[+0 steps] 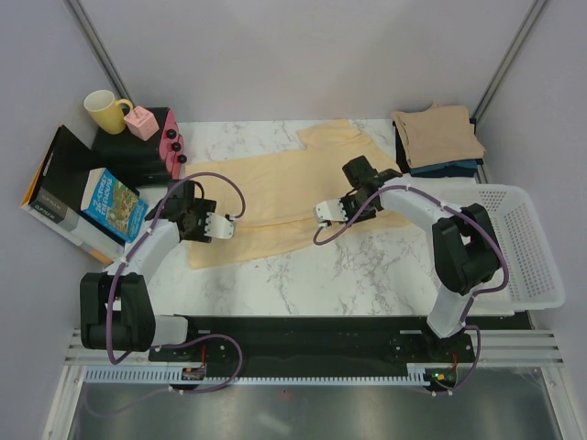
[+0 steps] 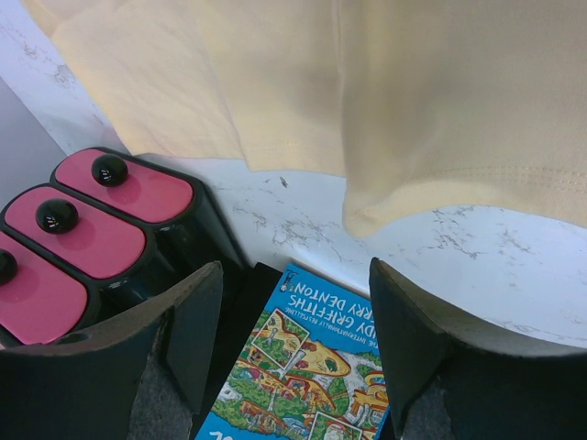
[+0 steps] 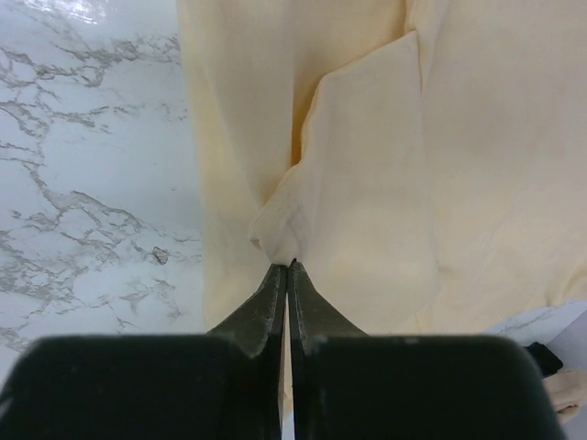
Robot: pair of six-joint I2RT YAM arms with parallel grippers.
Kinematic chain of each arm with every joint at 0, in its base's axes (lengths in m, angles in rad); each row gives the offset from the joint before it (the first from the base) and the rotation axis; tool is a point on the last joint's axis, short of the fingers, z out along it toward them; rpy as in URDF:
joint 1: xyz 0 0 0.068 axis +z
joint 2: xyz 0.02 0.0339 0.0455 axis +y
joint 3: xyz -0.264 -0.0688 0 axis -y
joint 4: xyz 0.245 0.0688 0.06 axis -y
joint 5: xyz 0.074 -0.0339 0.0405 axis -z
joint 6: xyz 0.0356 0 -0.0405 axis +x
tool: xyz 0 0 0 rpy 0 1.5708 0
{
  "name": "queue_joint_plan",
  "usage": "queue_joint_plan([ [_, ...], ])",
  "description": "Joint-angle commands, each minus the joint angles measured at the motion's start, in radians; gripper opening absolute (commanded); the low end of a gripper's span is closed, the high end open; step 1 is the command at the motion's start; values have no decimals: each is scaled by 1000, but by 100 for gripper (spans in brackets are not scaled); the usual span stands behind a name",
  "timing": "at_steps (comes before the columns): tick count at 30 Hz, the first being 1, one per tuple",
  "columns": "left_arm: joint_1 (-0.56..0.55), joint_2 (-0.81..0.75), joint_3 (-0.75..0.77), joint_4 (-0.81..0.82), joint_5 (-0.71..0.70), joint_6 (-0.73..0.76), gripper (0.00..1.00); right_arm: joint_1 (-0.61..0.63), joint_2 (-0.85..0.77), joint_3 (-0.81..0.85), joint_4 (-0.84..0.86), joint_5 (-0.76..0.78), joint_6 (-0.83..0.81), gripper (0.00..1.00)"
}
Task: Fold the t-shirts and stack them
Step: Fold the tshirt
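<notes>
A pale yellow-cream t-shirt lies spread across the marble table. My right gripper is shut on a pinched fold of the shirt's fabric, near its right side; the jaws are pressed together on the cloth. My left gripper is open and empty, above the shirt's left edge, with nothing between its fingers. A folded tan-beige t-shirt rests on a dark navy one at the back right.
A white mesh basket stands at the right. At the left are a blue picture book, a black case with red lids, a yellow mug and a pink box.
</notes>
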Motion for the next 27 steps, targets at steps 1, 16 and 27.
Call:
queue_joint_plan([
  [1, -3, 8, 30, 4, 11, -33, 72, 3, -11, 48, -18, -12, -8, 0],
  [16, -3, 13, 37, 2, 10, -33, 72, 6, 9, 77, -50, -35, 2, 0],
  [27, -6, 22, 41, 4, 10, -33, 72, 9, 44, 80, 103, 41, -28, 0],
])
